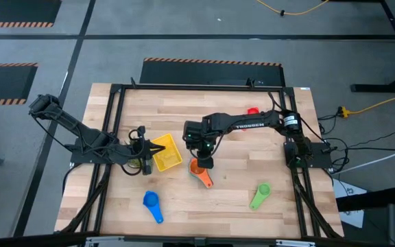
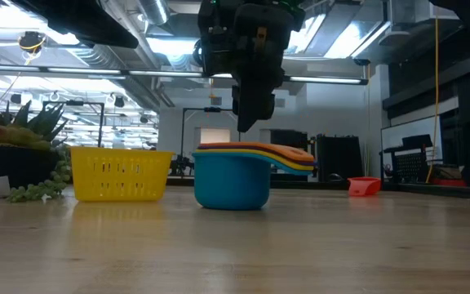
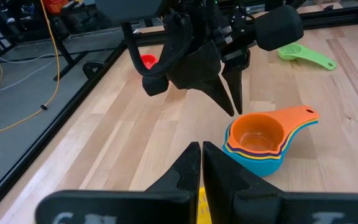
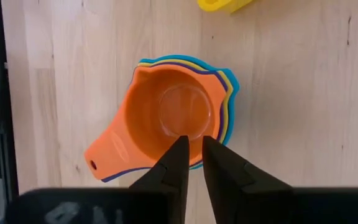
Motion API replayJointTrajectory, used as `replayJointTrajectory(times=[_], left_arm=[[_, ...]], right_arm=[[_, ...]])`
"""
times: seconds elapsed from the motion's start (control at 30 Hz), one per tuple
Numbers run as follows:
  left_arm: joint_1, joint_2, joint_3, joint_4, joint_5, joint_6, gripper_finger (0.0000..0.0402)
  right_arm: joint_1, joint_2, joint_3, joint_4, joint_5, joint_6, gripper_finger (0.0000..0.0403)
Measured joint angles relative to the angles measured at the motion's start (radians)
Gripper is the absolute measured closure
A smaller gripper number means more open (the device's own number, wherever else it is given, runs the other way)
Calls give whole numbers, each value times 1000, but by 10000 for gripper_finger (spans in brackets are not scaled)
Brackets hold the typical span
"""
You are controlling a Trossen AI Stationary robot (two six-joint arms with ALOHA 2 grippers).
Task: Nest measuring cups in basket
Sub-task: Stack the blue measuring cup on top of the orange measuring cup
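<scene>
A stack of measuring cups (image 1: pixel 199 169), orange on top, is seen on the table near the frame's middle, just right of the yellow basket (image 1: pixel 166 153). The right gripper (image 1: pixel 204 162) is held right above it, jaws nearly closed and empty. The left gripper (image 1: pixel 141 149) is kept by the basket's left side, jaws closed and empty.

The surface (image 1: pixel 232 199) is pale wood in jointed strips, smooth with a soft sheen. The nested measuring cups (image 4: pixel 173 121) look like smooth, slightly glossy plastic, the orange one on top catching light inside. The basket (image 2: pixel 121 174) is perforated yellow plastic. The right pincer (image 4: pixel 191 158) has matt black fingers.
</scene>
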Motion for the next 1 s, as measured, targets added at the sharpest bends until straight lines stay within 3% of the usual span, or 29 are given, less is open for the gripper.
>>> replayJointTrajectory(times=[0.17, 0.43, 0.53, 1.0], left_arm=[[0, 0, 0, 0, 0, 0, 391], [0, 0, 0, 0, 0, 0, 391], [0, 0, 0, 0, 0, 0, 391], [0, 0, 0, 0, 0, 0, 391]], right_arm=[[0, 0, -2, 2, -24, -2, 334], [-9, -1, -30, -10, -2, -79, 122], [-11, -1, -30, -13, -4, -69, 73], [22, -38, -30, -329, -36, -140, 63]])
